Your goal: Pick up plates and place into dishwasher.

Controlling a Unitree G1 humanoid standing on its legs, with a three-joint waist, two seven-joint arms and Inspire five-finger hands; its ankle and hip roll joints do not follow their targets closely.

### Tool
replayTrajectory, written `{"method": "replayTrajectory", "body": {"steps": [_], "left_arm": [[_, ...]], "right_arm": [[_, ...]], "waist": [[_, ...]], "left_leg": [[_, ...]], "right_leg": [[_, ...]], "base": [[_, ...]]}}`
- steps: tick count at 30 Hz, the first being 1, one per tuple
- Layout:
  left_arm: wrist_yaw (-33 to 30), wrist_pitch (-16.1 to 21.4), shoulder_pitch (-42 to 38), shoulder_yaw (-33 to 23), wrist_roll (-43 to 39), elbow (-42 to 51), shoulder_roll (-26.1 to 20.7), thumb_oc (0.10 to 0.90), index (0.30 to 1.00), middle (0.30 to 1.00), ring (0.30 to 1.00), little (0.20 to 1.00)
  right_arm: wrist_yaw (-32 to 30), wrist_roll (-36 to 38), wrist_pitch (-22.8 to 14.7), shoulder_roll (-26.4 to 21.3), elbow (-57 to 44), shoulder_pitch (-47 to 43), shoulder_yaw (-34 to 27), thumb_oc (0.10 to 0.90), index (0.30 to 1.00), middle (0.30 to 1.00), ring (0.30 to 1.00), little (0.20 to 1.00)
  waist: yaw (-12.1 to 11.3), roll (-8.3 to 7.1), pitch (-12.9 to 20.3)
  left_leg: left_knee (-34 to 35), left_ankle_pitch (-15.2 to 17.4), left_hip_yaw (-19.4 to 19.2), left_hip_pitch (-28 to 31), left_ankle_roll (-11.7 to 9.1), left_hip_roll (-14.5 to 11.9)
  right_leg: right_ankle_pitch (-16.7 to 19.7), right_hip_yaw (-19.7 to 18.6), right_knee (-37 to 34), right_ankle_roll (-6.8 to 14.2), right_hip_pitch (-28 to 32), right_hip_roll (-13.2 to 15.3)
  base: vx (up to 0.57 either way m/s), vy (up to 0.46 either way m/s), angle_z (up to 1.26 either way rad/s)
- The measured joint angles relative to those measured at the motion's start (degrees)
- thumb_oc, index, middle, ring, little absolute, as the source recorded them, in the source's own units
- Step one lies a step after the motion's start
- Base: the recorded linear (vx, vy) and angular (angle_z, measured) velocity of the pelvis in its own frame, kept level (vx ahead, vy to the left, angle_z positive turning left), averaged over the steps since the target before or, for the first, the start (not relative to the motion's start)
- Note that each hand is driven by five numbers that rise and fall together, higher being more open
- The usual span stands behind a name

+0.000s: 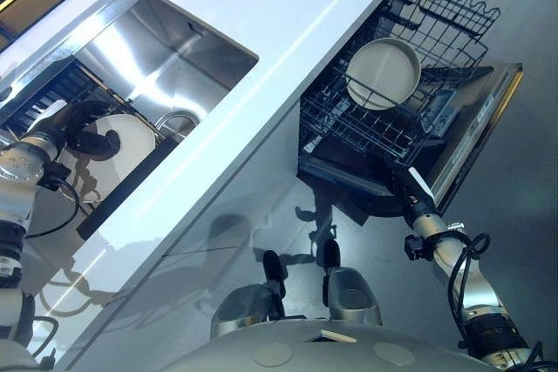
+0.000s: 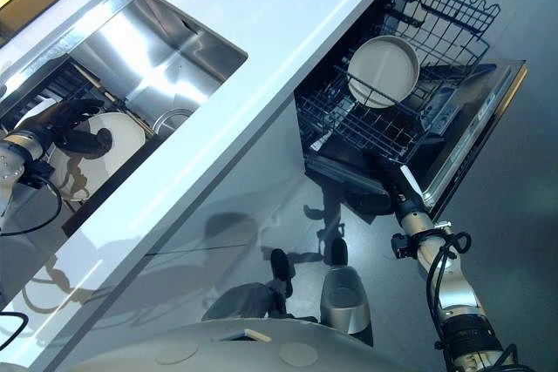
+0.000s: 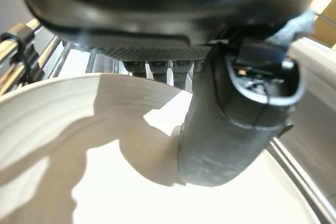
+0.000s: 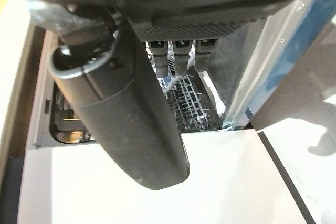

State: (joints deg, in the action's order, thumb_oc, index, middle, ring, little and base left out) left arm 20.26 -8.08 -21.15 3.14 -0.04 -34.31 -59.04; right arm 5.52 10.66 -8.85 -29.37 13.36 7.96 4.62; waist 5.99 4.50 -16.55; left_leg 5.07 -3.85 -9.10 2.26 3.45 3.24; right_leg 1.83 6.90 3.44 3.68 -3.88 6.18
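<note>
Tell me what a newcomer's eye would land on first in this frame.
Probably the round cream plate standing on edge in the pulled-out black wire dishwasher rack, beside the white countertop. Next, the second round white plate in the drying rack by the stainless steel sink, with the dark left hand open round its rim. The right hand hangs low by the open dishwasher door.

Stainless steel sink [image 1: 166, 58] set in white countertop [image 1: 288, 15], dark drying rack [image 1: 39, 102] beside it, grey floor [image 1: 523, 180]

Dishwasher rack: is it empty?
No, one plate already stands in the rack, while the left hand is open around another by the sink.
</note>
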Motion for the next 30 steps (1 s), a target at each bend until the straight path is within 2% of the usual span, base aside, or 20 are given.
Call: {"method": "replayTrajectory", "body": {"steps": [5, 9, 10, 12, 13, 16, 20, 23, 26, 29, 30], "left_arm": [[3.46, -1.68, 1.26, -2.38, -2.61, 1.98, -1.77, 0.8, 0.9, 0.9, 0.9, 0.9], [5.32, -1.93, 6.63, -8.61, -9.24, 4.85, -1.87, 0.8, 0.9, 0.9, 0.9, 0.9], [5.31, -1.93, 7.42, -9.72, -10.96, 5.53, -1.75, 0.663, 0.782, 0.782, 0.782, 0.763], [4.13, -1.9, 9.17, -11.94, -14.14, 7.24, -0.74, 0.561, 0.695, 0.695, 0.695, 0.661], [2.8, -1.96, 9.91, -13.49, -15.12, 8.18, 0.6, 0.435, 0.587, 0.587, 0.587, 0.535], [-0.89, -1.67, 10.97, -18.54, -19.36, 9.52, 6.13, 0.342, 0.507, 0.507, 0.507, 0.442], [-2.23, -0.66, 13.43, -21.3, -21.56, 15.46, 9.58, 0.366, 0.528, 0.528, 0.528, 0.466], [-2.71, -0.64, 13.53, -21.66, -21.89, 16.6, 9.89, 0.347, 0.512, 0.512, 0.512, 0.447], [-3.96, -0.34, 13.48, -21.66, -22.62, 17.97, 10.06, 0.276, 0.451, 0.451, 0.451, 0.376], [-4.44, -0.29, 12.98, -21.73, -23.82, 18.45, 10.06, 0.276, 0.451, 0.451, 0.451, 0.376], [-4.43, -0.3, 13.03, -21.72, -24.13, 19.03, 10.06, 0.3, 0.472, 0.472, 0.472, 0.4]], "right_arm": [[-0.18, 1.86, 0.09, -2.54, -0.08, -0.34, -0.59, 0.8, 0.9, 0.9, 0.9, 0.9], [1.07, 3.49, 0.23, -2.66, -0.08, -0.31, -3.39, 0.8, 0.9, 0.9, 0.9, 0.9], [1.33, 3.66, 0.23, -2.61, -0.09, 0.07, -3.75, 0.8, 0.9, 0.9, 0.9, 0.9], [1.4, 3.75, 0.36, -2.49, -0.08, 0.68, -4.03, 0.8, 0.9, 0.9, 0.9, 0.9], [1.59, 3.75, 0.49, -1.83, -0.08, 0.74, -4.45, 0.8, 0.9, 0.9, 0.9, 0.9], [2.45, 3.63, 0.52, 0.16, -0.08, 0.48, -4.93, 0.8, 0.9, 0.9, 0.9, 0.9], [2.64, 3.33, 0.69, 2.49, -0.08, -0.45, -4.98, 0.8, 0.9, 0.9, 0.9, 0.9], [3.24, 2.68, 1.26, 4.1, -0.08, -1.28, -4.98, 0.8, 0.9, 0.9, 0.9, 0.9], [3.26, 1.77, 1.31, 5.97, 0.05, -1.44, -5.6, 0.8, 0.9, 0.9, 0.9, 0.9], [3.41, 1.55, 1.3, 6.42, 0.08, -1.6, -5.71, 0.8, 0.9, 0.9, 0.9, 0.9], [3.48, 1.55, 1.3, 6.42, 0.08, -1.67, -5.72, 0.8, 0.9, 0.9, 0.9, 0.9]], "waist": [[0.11, 0.32, -1.62], [-0.06, 0.31, -2.37], [-0.3, 0.29, -2.39], [-1.07, 0.28, -2.39], [-1.41, 0.27, -2.39], [-2.55, 0.18, -2.38], [-4.23, -0.86, -2.07], [-4.43, -1.63, -1.81], [-4.55, -2.12, -1.54], [-4.58, -2.29, -1.45], [-4.61, -2.37, -1.41]], "left_leg": [[0.0, 0.0, 0.03, -0.04, 0.0, -0.02], [-0.01, -0.11, -0.01, -0.03, 0.29, -0.01], [-0.01, -0.09, 0.01, -0.02, 0.33, -0.03], [-0.01, 0.12, -0.01, 0.03, 0.45, 0.01], [-0.02, 0.19, 0.0, 0.1, 0.48, 0.01], [-0.02, 0.44, 0.39, 0.61, 0.62, 0.01], [-0.02, 0.86, 1.26, 1.84, 0.57, -0.07], [-0.03, 1.02, 1.66, 2.24, 0.54, -0.1], [-0.04, 1.02, 2.43, 2.23, 0.55, -0.14], [-0.04, 1.02, 3.07, 2.35, 0.55, -0.18], [-0.04, 1.02, 3.1, 2.45, 0.55, -0.19]], "right_leg": [[0.01, 0.04, -0.2, -0.01, 0.0, -0.06], [0.01, 0.02, -0.46, 0.0, 0.07, -0.06], [0.01, 0.06, -0.48, 0.0, 0.09, -0.07], [0.0, 0.09, -0.61, 0.0, 0.15, -0.03], [0.0, 0.2, -0.66, 0.0, 0.26, -0.02], [0.01, 0.86, -0.98, 0.0, 1.15, 0.04], [0.0, 1.68, -1.55, 0.0, 2.94, 0.01], [0.0, 1.84, -1.6, 0.01, 3.46, 0.01], [0.0, 2.07, -1.6, 0.01, 3.78, 0.03], [0.0, 2.2, -1.6, 0.0, 4.15, 0.03], [0.0, 2.35, -1.6, 0.0, 4.31, 0.03]], "base": [[-0.02, -0.019, -0.01], [-0.02, -0.036, -0.02], [0.0, -0.045, 0.0], [0.02, -0.048, 0.0], [0.03, -0.048, 0.02], [0.03, -0.048, 0.08], [0.03, -0.05, 0.12], [0.01, -0.048, 0.05], [-0.02, -0.066, 0.12], [-0.02, -0.067, 0.12], [-0.03, -0.086, 0.12]]}}
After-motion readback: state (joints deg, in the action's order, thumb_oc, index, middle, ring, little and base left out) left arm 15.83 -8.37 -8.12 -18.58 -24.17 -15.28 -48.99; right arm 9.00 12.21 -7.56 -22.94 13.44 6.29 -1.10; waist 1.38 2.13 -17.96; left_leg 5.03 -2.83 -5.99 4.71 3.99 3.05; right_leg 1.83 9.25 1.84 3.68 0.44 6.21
